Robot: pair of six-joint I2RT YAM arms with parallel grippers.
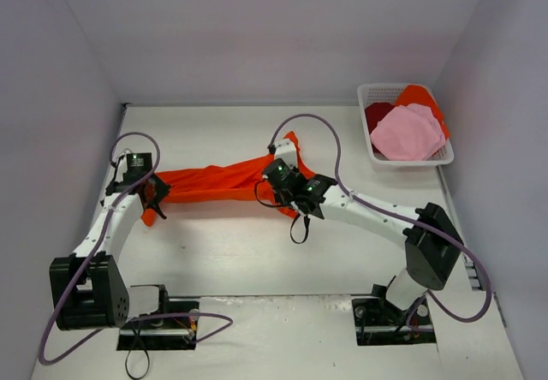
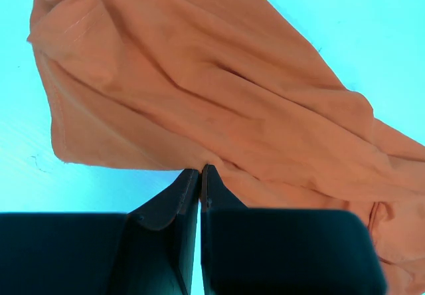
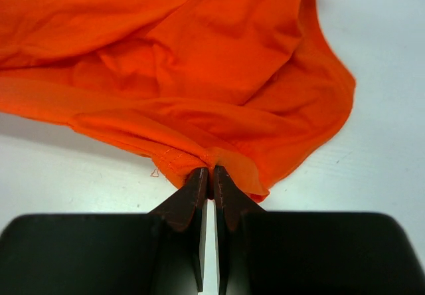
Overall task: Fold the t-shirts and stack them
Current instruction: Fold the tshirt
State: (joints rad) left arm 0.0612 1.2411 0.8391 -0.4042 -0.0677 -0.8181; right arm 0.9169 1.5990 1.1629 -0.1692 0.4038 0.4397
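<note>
Both jaws tight on orange t-shirt (image 1: 214, 181)

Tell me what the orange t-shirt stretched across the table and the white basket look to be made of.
Orange t-shirt: soft knit cloth, probably cotton jersey, with a matte finish. It drapes in loose folds and shows a stitched hem in the wrist views. White basket: seemingly rigid moulded plastic with a smooth surface, judging by its open lattice wall and even rim.

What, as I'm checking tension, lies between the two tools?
The bright orange-red cloth t-shirt, pinched by left tool and right tool, spans that gap, per the top view.
</note>
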